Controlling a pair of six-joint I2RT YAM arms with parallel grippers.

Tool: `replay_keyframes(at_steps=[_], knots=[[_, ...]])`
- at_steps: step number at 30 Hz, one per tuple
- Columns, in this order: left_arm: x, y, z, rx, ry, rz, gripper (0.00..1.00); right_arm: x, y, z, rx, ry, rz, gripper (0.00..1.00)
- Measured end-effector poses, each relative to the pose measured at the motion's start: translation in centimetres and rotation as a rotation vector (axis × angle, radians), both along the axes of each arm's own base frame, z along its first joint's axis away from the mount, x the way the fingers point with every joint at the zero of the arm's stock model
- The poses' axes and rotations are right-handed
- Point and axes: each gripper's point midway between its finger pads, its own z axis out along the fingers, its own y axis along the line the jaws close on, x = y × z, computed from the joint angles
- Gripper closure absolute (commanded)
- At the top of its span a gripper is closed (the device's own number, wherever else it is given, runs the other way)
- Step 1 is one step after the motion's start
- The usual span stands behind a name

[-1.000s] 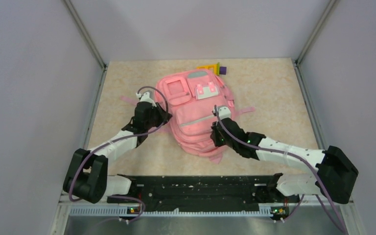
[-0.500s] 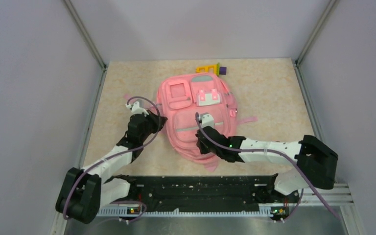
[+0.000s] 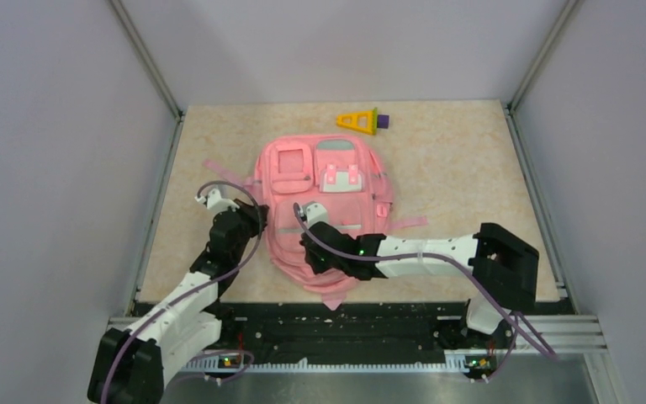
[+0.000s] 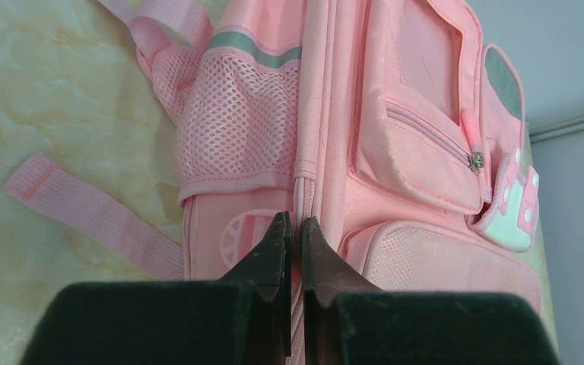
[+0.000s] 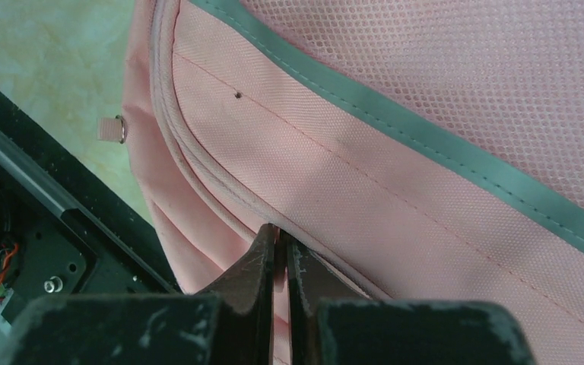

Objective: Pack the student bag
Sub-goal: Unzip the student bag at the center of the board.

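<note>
The bag (image 3: 336, 168) is sliding nearer across the counter (image 3: 463, 168), baring a yellow toy (image 3: 358, 121), likely something to pack. The left fingers (image 4: 274, 251), newly closed, and the right fingers (image 5: 255, 266) are pinching its seams.

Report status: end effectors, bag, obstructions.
Left end effector shut on student bag, side seam. Right end effector shut on its edge piping. Bag lying flat. Yellow-purple toy beyond it, apart.

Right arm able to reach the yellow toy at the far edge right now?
Probably not yet. The right gripper is shut on the near edge of the bag, and the toy lies beyond its far end. It would have to let go first; nothing else seems in the way.
</note>
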Motion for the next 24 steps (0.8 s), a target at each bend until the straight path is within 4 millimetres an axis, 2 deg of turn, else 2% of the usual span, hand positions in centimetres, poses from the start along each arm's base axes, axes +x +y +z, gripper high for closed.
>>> replay_keyframes(at_steps=[5, 9, 11, 15, 17, 20, 24], knots=[[-1.3, 0.8, 0.3, -0.023, -0.026, 0.026, 1.00, 0.4, -0.6, 0.0, -0.033, 0.008, 0.006, 1.00], [-2.5, 0.6, 0.0, -0.051, -0.043, 0.017, 1.00, 1.8, -2.6, -0.1, -0.038, 0.064, -0.008, 1.00], [-2.9, -0.1, -0.2, -0.055, -0.037, -0.008, 1.00, 3.2, -4.5, -0.1, -0.038, 0.077, -0.040, 1.00], [-3.9, -2.9, -1.1, -0.043, -0.005, -0.090, 1.00, 6.5, -8.6, 0.2, -0.064, 0.055, -0.153, 1.00], [-4.4, -4.2, -1.8, -0.025, 0.018, -0.118, 1.00, 7.4, -9.8, 0.2, -0.071, 0.045, -0.191, 1.00], [-4.5, -5.3, -2.4, 0.010, 0.049, -0.124, 1.00, 6.8, -10.3, -0.3, -0.073, 0.052, -0.196, 1.00], [-4.2, -5.4, -2.9, 0.031, 0.062, -0.077, 1.00, 5.1, -9.5, -0.8, -0.078, 0.061, -0.170, 1.00]])
